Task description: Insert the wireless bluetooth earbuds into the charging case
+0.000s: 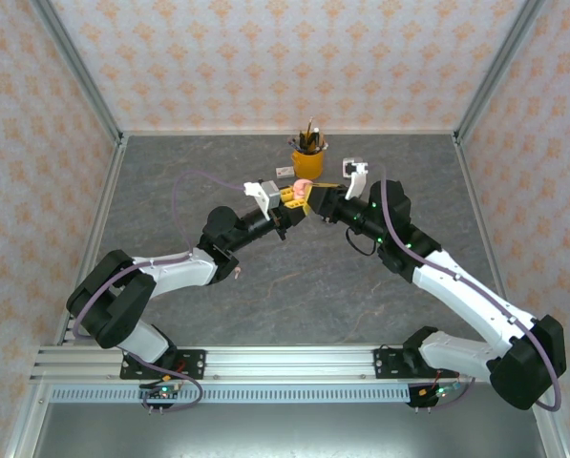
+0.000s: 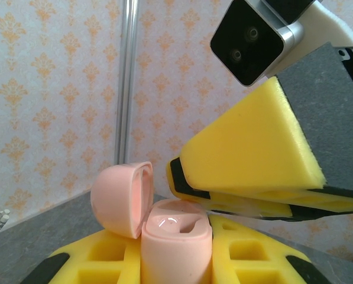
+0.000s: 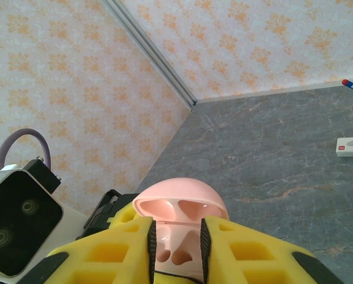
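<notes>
Charging case (image 2: 176, 248) open in left pincer (image 1: 291, 198), right pincer (image 3: 176, 245) close above rim

We're logging the charging case (image 2: 176, 245) as smooth pale-pink plastic, glossing slightly inside. The right gripper (image 3: 176, 234) fingers (image 3: 99, 257) are looking matt, foamy yellow. We're tagging table (image 3: 271, 148) matt grey stone-look, wall (image 2: 46, 89) papery, corner post (image 2: 128, 77) brushed metal.
</notes>
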You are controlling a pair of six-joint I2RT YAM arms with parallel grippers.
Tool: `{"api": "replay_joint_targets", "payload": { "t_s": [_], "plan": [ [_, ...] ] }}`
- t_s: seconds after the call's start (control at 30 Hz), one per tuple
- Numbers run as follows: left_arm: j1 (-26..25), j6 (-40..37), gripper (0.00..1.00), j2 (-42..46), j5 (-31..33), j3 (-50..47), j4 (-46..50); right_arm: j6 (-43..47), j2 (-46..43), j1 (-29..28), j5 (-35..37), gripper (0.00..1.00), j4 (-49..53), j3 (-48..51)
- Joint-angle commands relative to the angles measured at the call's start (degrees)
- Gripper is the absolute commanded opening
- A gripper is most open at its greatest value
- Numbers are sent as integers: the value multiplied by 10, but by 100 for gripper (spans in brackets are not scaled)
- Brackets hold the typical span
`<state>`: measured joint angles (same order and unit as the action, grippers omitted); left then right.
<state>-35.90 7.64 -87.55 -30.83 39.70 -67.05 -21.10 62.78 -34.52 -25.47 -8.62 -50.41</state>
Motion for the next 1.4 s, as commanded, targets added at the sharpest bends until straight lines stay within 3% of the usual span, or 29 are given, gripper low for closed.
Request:
{"api": "replay_joint_targets", "payload": {
  "t_s": [0.0,0.27,0.5,0.6,0.67,0.73,0.93,1.13,1.37],
  "plan": [
    [-1,-3,0,6,22,10,-57,7,-5,-8,-4,28,48,-8],
    [-1,1,0,1,23,8,-58,3,3,-9,8,29,46,-14],
    [0,-5,0,2,93,-18,-57,-12,-2,-8,72,29,94,-13],
    [5,-2,0,3,113,-27,-57,-29,-8,-8,127,33,132,-7],
    [7,-3,0,5,119,-32,-57,-40,2,-7,157,46,158,-8],
    [10,-4,0,7,124,-37,-55,-43,37,1,151,56,198,-23],
    [24,-11,0,24,146,-65,-55,-68,184,5,141,60,243,-54],
    [38,-20,0,57,167,-100,-44,-142,318,5,172,55,306,-136],
    [43,-29,0,72,174,-115,-41,-188,400,6,217,44,370,-229]
  ]
}}
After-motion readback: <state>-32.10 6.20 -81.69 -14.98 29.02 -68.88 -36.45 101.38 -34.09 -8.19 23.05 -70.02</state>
